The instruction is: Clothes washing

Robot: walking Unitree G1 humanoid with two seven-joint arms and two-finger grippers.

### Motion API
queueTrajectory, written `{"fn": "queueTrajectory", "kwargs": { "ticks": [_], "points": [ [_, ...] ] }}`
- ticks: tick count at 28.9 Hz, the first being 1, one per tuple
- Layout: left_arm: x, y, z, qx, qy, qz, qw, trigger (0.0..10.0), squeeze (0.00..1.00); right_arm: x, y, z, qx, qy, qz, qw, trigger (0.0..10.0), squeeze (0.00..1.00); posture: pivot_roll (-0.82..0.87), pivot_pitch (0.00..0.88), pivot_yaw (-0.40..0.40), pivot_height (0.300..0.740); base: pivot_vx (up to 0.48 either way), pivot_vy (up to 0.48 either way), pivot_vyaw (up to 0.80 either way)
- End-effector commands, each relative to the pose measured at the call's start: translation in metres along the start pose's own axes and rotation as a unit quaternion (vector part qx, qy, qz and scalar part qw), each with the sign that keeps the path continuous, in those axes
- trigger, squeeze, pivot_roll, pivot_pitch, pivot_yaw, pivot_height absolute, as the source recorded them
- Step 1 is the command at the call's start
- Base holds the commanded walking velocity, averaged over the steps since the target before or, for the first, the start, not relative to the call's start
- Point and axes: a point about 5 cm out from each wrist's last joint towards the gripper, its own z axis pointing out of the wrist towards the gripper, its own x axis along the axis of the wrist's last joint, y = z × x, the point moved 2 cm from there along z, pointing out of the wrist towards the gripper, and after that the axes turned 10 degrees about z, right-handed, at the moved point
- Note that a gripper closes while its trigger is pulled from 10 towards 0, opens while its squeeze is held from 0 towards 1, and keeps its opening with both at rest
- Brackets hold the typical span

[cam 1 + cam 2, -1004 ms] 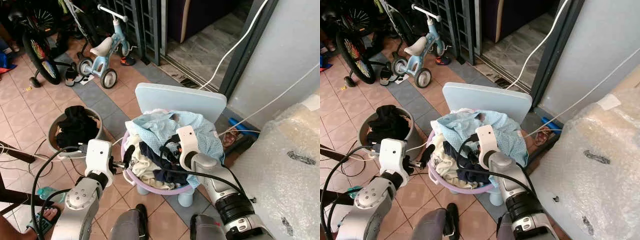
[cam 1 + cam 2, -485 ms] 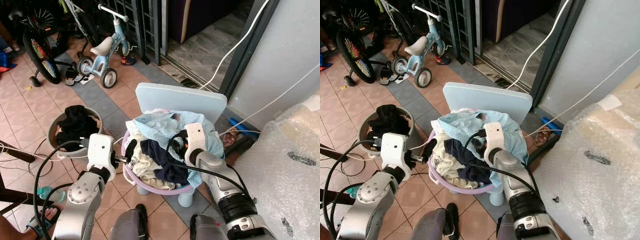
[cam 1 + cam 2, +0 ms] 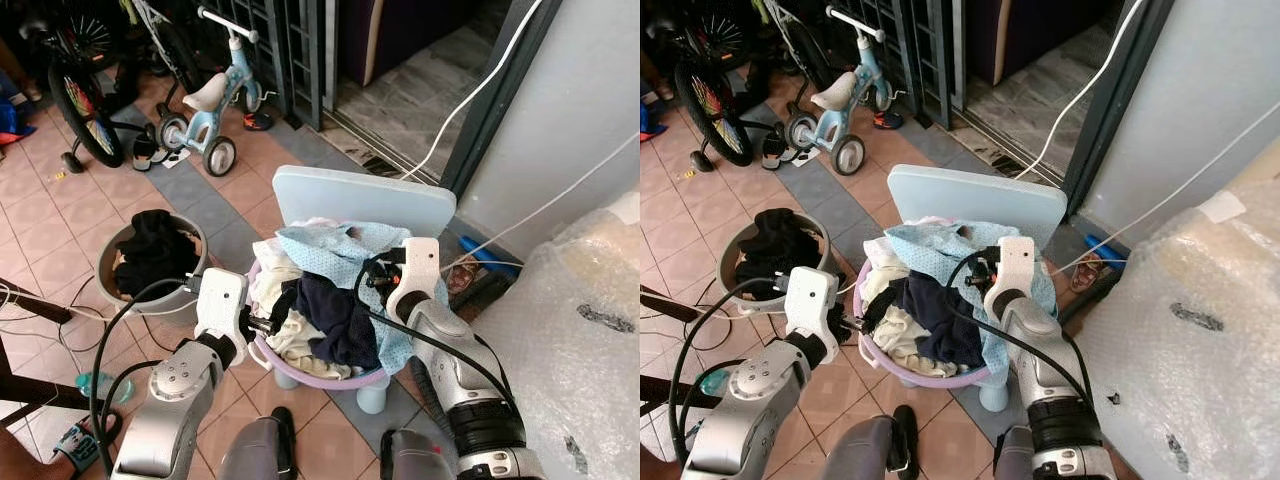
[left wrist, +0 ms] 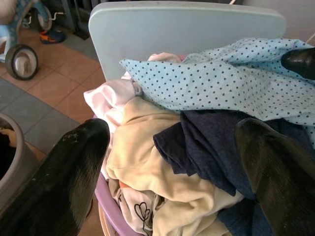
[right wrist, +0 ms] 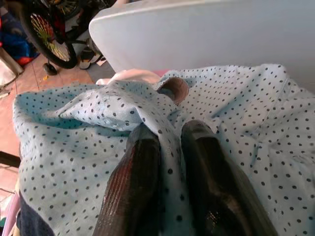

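Observation:
A purple laundry basket (image 3: 300, 371) full of clothes stands on a pale blue stool (image 3: 360, 196). On top lie a light blue polka-dot garment (image 3: 335, 243), a navy garment (image 3: 336, 312) and a cream garment (image 4: 142, 167). My right gripper (image 5: 170, 135) is over the basket's right side, shut on a fold of the polka-dot garment (image 5: 211, 98). My left gripper (image 4: 172, 130) is at the basket's left rim, open, its fingers (image 4: 74, 167) wide apart and facing the cream and navy clothes.
A grey tub (image 3: 107, 272) holding dark clothes sits on the tiled floor to the left. A child's balance bike (image 3: 212, 98) and a bicycle wheel (image 3: 84, 112) stand beyond. A bubble-wrapped bulk (image 3: 570, 340) crowds the right. Cables (image 3: 40, 310) trail on the floor.
My right gripper has moved right across the basket, drawing the polka-dot garment with it and uncovering the navy one. My left arm has shifted right, closer to the basket rim.

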Motion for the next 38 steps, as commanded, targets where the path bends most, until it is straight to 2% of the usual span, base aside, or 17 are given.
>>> {"fn": "queueTrajectory", "kwargs": {
  "ticks": [1,3,7,8,14,15,16,17,19,20,22,23,28,31,34,37,38],
  "points": [
    [-0.005,-0.001,0.000,-0.004,-0.010,0.001,1.000,10.0,0.00,0.013,-0.008,-0.010,0.028,0.042,0.036,0.998,0.0,0.00,-0.05,0.148,0.062,0.740,0.000,0.000,0.00],
    [-0.005,-0.001,0.000,-0.006,-0.010,0.002,1.000,10.0,0.00,0.018,-0.011,-0.014,0.040,0.057,0.045,0.997,0.0,0.00,-0.05,0.148,0.062,0.740,0.000,0.000,0.00],
    [-0.004,0.000,0.003,-0.010,-0.008,0.004,1.000,10.0,0.00,0.035,-0.017,-0.031,0.078,0.092,0.100,0.988,0.0,0.00,-0.06,0.142,0.063,0.740,0.000,0.000,0.00],
    [-0.004,0.000,0.004,-0.013,-0.008,0.004,1.000,10.0,0.00,0.034,-0.016,-0.036,0.077,0.088,0.080,0.990,0.0,0.00,-0.07,0.143,0.063,0.740,0.000,0.000,0.00],
    [-0.003,0.002,0.006,-0.017,-0.006,0.006,1.000,10.0,0.00,0.023,-0.016,-0.044,0.086,0.066,0.045,0.993,0.0,0.00,-0.07,0.146,0.067,0.740,0.000,0.000,0.00],
    [-0.003,0.003,0.006,-0.019,-0.005,0.006,1.000,10.0,0.00,0.021,-0.020,-0.046,0.099,0.060,-0.004,0.993,10.0,0.58,-0.07,0.148,0.069,0.740,0.000,0.000,0.00],
    [-0.003,0.003,0.006,-0.019,-0.004,0.007,1.000,10.0,0.00,0.020,-0.022,-0.047,0.105,0.058,-0.030,0.992,10.0,0.58,-0.07,0.148,0.069,0.740,0.000,0.000,0.00],
    [-0.003,0.002,0.005,-0.019,-0.005,0.007,1.000,10.0,0.00,0.014,-0.026,-0.049,0.117,0.043,-0.084,0.989,10.0,1.00,-0.07,0.148,0.071,0.740,0.000,0.000,0.00],
    [-0.003,0.002,0.005,-0.019,-0.005,0.007,1.000,10.0,0.00,0.005,-0.029,-0.050,0.130,0.023,-0.138,0.982,10.0,1.00,-0.07,0.149,0.070,0.740,0.000,0.000,0.00],
    [-0.003,0.002,0.005,-0.019,-0.005,0.007,1.000,10.0,0.00,0.005,-0.029,-0.050,0.130,0.023,-0.138,0.982,10.0,1.00,-0.07,0.149,0.070,0.740,0.000,0.000,0.00],
    [-0.003,0.002,0.005,-0.019,-0.005,0.007,1.000,10.0,0.00,-0.008,-0.034,-0.050,0.168,-0.001,-0.202,0.965,10.0,1.00,-0.06,0.155,0.072,0.740,0.000,0.000,0.00],
    [-0.003,0.002,0.005,-0.020,-0.005,0.007,1.000,10.0,0.00,-0.012,-0.036,-0.049,0.182,-0.007,-0.219,0.959,10.0,1.00,-0.06,0.157,0.075,0.740,0.000,0.000,0.00],
    [-0.003,0.003,0.003,-0.022,-0.007,0.007,1.000,10.0,0.00,-0.016,-0.038,-0.040,0.188,-0.012,-0.256,0.948,10.0,1.00,-0.05,0.158,0.078,0.740,0.000,0.000,0.00],
    [-0.003,0.003,0.002,-0.024,-0.007,0.011,1.000,10.0,0.00,-0.009,-0.035,-0.019,0.135,0.010,-0.319,0.938,10.0,1.00,-0.04,0.162,0.077,0.740,0.000,0.000,0.00],
    [-0.003,0.002,0.001,-0.023,-0.007,0.011,1.000,10.0,0.00,-0.006,-0.036,-0.016,0.126,0.018,-0.326,0.937,10.0,1.00,-0.03,0.163,0.076,0.740,0.000,0.000,0.00],
    [-0.003,0.002,0.000,-0.020,-0.008,0.012,1.000,10.0,0.00,0.007,-0.034,-0.009,0.084,0.055,-0.339,0.935,10.0,1.00,-0.02,0.165,0.073,0.740,0.000,0.000,0.00],
    [-0.003,0.002,-0.001,-0.019,-0.008,0.012,1.000,10.0,0.00,0.012,-0.029,-0.008,0.060,0.064,-0.337,0.938,10.0,1.00,-0.02,0.167,0.072,0.740,0.000,0.000,0.00]
  ]
}}
